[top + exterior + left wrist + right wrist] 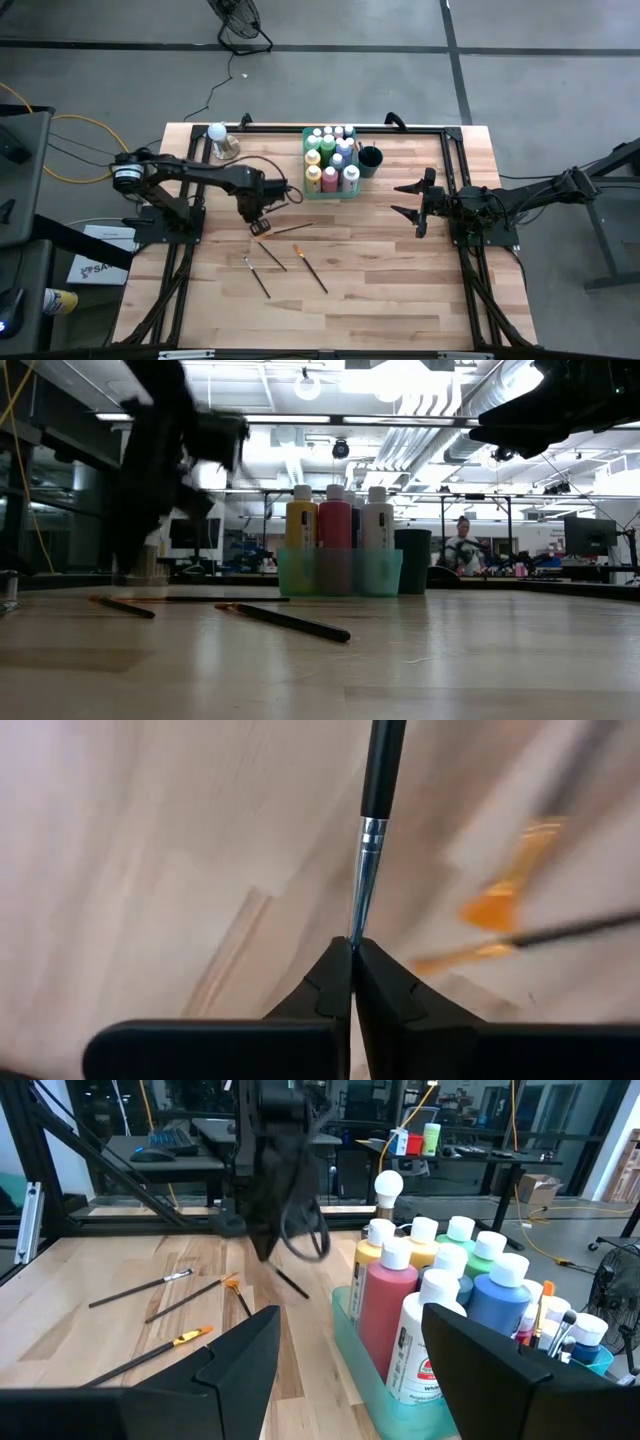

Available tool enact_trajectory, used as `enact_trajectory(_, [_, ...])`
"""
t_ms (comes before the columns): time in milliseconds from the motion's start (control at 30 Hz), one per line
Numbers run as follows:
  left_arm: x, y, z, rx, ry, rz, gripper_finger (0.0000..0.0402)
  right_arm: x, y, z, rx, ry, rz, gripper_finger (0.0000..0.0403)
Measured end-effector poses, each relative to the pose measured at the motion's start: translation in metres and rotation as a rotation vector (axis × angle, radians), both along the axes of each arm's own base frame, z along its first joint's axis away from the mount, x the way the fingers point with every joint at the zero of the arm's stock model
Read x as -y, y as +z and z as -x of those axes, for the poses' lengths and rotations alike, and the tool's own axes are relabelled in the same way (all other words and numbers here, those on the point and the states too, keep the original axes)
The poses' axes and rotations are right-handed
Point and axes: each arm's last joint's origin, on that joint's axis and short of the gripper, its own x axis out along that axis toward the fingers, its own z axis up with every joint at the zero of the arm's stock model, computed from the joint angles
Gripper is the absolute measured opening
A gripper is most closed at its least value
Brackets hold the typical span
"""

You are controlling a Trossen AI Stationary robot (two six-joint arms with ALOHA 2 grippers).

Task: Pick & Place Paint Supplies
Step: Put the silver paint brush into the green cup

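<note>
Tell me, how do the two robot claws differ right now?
The left gripper is shut on a dark brush, pinching its silver ferrule; the right gripper is open and holds nothing. The left one works low over the table among the loose brushes; the right one waits apart on the far side of the paint tray. Both are dark, two-fingered claws.

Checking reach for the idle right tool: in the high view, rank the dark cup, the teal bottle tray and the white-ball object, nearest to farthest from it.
From the right tool, open at the table's right:
1. Dark cup, just right of the tray.
2. Teal bottle tray, table's middle back.
3. White-ball object, far back left corner.
</note>
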Motion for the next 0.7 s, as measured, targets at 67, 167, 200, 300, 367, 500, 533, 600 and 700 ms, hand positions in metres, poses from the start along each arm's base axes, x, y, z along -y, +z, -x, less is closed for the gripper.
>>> enact_trajectory(67, [-0.001,0.019,-0.005,0.010,-0.042,-0.001,0.0001,0.000,0.000,0.000,0.001,-0.001,0.000,0.0238])
enact_trajectory(167, [-0.002,0.050,-0.010,-0.020,-0.097,-0.001,0.0001,0.000,0.000,0.000,0.000,0.000,0.000,0.0238])
enact_trajectory(200, [-0.003,0.062,-0.013,-0.007,-0.118,-0.008,0.0001,0.000,0.000,0.000,0.000,-0.001,0.000,0.0238])
enact_trajectory(300, [-0.005,0.096,-0.019,0.005,-0.163,-0.050,0.0001,0.000,0.000,0.000,0.000,0.000,0.000,0.0238])
enact_trajectory(367, [-0.006,0.120,-0.022,0.038,-0.193,-0.100,0.0001,0.000,0.000,0.000,0.000,-0.001,0.000,0.0238])
enact_trajectory(500, [-0.010,0.162,-0.028,0.127,-0.262,-0.223,0.0000,0.000,0.000,0.000,0.000,-0.001,0.000,0.0238])
enact_trajectory(533, [-0.011,0.171,-0.029,0.151,-0.285,-0.266,0.0000,0.000,0.000,0.000,0.001,0.000,0.000,0.0238])
enact_trajectory(600, [-0.010,0.187,-0.030,0.183,-0.353,-0.352,0.0000,0.000,0.000,0.000,0.001,-0.001,0.000,0.0238])
enact_trajectory(700, [-0.009,0.207,-0.032,0.217,-0.473,-0.483,0.0000,0.000,0.000,0.000,0.001,0.000,0.000,0.0238])
